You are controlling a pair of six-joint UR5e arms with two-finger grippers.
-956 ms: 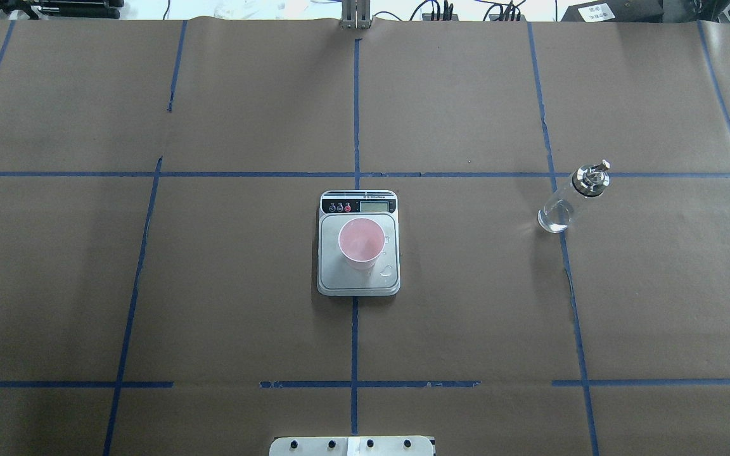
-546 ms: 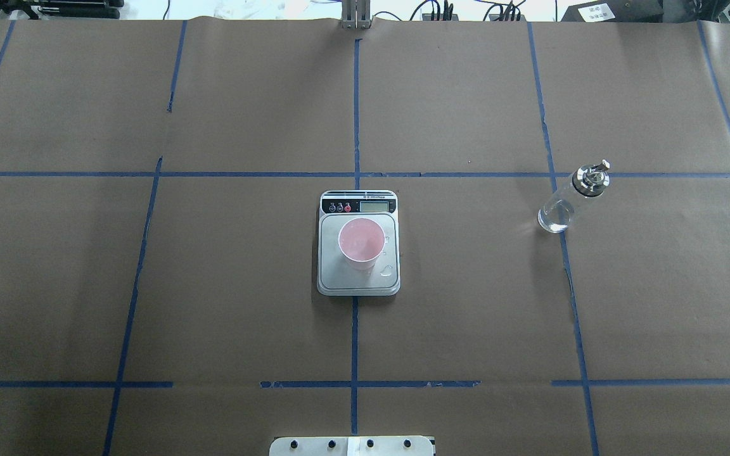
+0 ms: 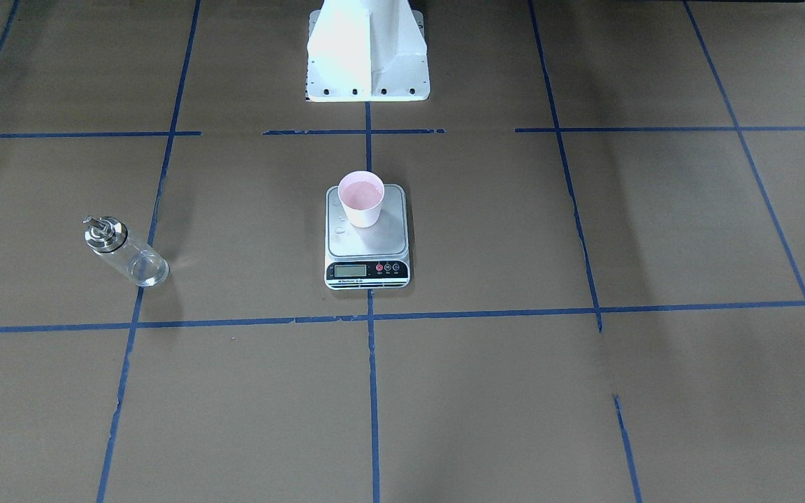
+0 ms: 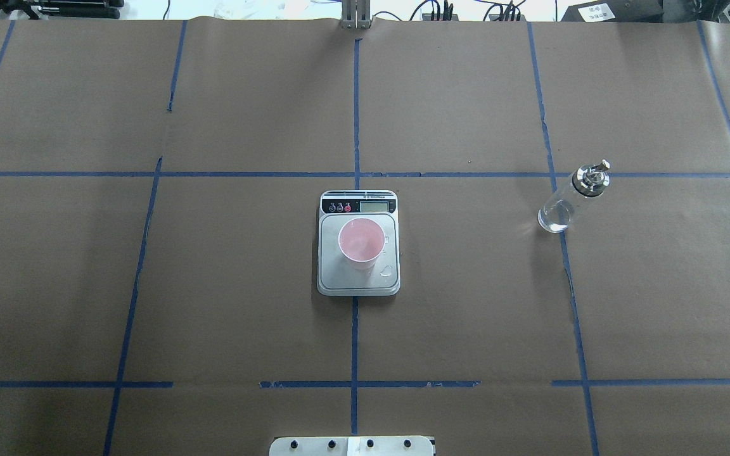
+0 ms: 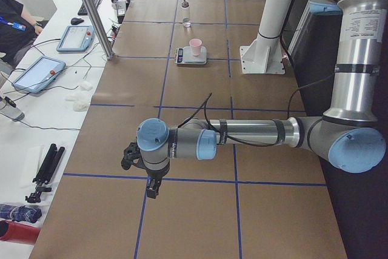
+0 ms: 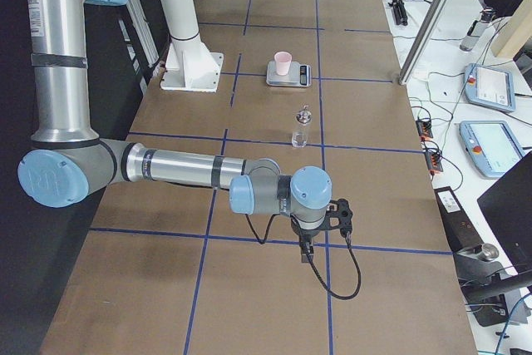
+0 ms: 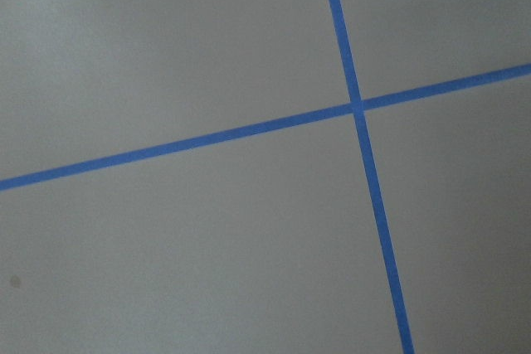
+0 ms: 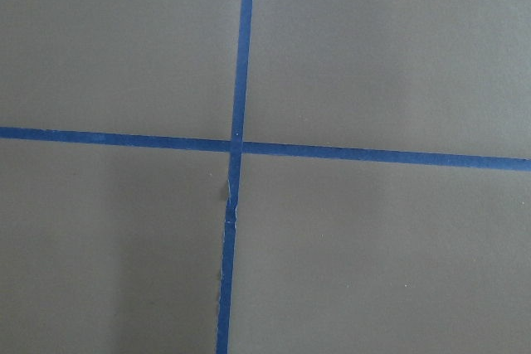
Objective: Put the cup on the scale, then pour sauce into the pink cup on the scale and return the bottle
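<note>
Table (image 4: 244,114): brown paper with a blue tape grid. White robot base (image 3: 367,56) sits at its near edge, on the centre line.

Left arm (image 5: 242,131) is stretched low over the table's left end, well apart from all the task things. Left gripper (image 5: 130,157) hangs over a tape crossing. It shows only in the side view, its fingers fully open. Nothing is seen in it.

Right arm (image 6: 174,165) mirrors this at the right end. Right gripper (image 6: 339,215) is also over a tape crossing, its fingers fully open. Both wrist cameras show only bare paper and tape.

Scale (image 4: 358,284) lies flat at table centre on the middle tape line, display strip (image 4: 374,206) facing away from the robot.

Bottle (image 4: 571,197) stands upright on the table on the robot's right, on a tape line and well apart from the scale, metal spout on top. No gripper is near it.

Cup (image 4: 361,240) stands upright on the scale's plate, mouth up, near the middle.

A few clear droplets (image 4: 388,272) sit on the plate just beside the cup.
</note>
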